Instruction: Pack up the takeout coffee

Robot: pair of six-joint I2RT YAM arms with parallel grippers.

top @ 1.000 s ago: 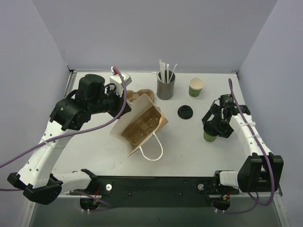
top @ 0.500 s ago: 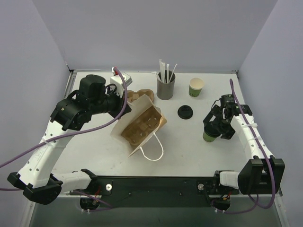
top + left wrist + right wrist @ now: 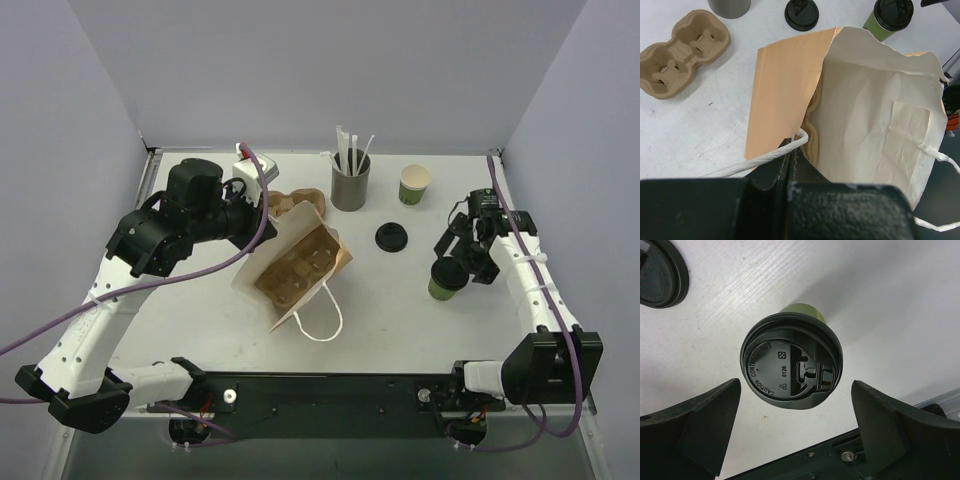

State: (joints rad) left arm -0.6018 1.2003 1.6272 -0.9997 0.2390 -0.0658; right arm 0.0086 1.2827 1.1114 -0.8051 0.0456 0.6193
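The takeout coffee [image 3: 446, 280], a green cup with a black lid, stands at the table's right; it also shows in the right wrist view [image 3: 790, 360] and the left wrist view [image 3: 892, 15]. My right gripper [image 3: 461, 258] [image 3: 795, 390] is open above it, one finger on each side, touching nothing. My left gripper [image 3: 262, 212] [image 3: 792, 150] is shut on the rim of the paper bag [image 3: 300, 265] [image 3: 875, 115] by its white cord handle [image 3: 765, 157] and holds the mouth open. A cardboard carrier sits inside the bag.
A loose black lid [image 3: 392, 237] [image 3: 657, 275] lies between the bag and the coffee. An open green cup [image 3: 415, 184] and the grey straw holder [image 3: 350, 185] stand at the back. A second cardboard carrier [image 3: 295, 203] [image 3: 685, 52] lies behind the bag.
My right gripper has risen a little above the lidded cup, so the lid now shows clear of it. The cup stays standing. The left arm and the bag have not moved.
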